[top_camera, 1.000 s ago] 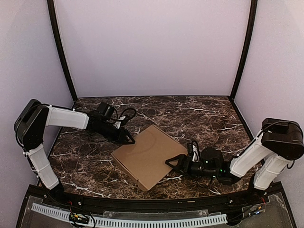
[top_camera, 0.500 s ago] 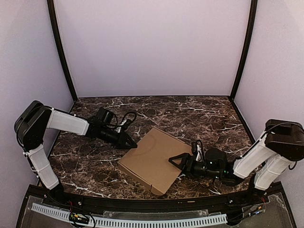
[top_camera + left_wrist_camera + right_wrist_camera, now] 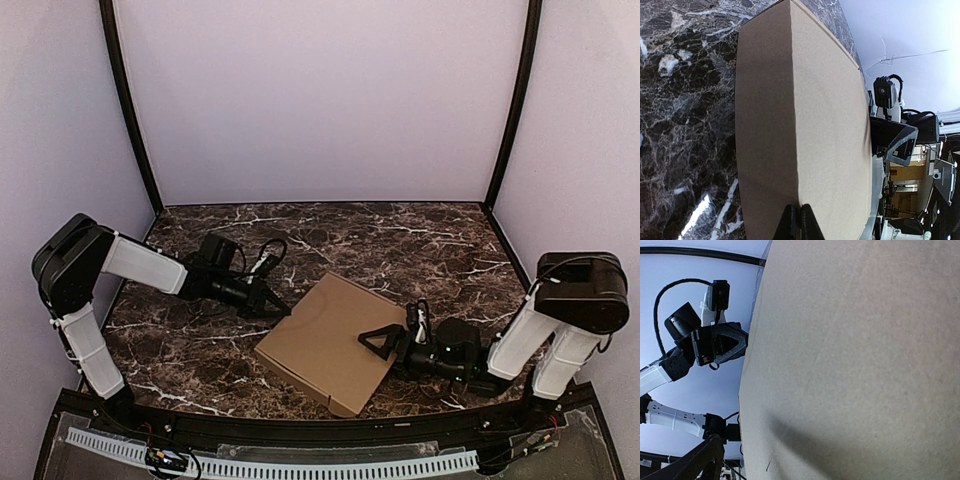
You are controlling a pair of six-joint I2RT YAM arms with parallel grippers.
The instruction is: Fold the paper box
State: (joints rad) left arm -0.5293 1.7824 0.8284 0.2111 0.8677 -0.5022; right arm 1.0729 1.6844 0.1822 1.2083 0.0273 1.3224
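One brown paper box [image 3: 320, 345] lies closed on the marble table [image 3: 190, 350], lower centre. At its upper-left corner the left pincer [image 3: 283, 311] touches it, fingers pressed together. Over its right edge the right pincer [image 3: 370, 340] rests, wide open.

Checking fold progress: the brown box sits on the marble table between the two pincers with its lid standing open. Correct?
Not open: the paper box lies closed on the marble table between the left pincer and right pincer, as the top external view shows.
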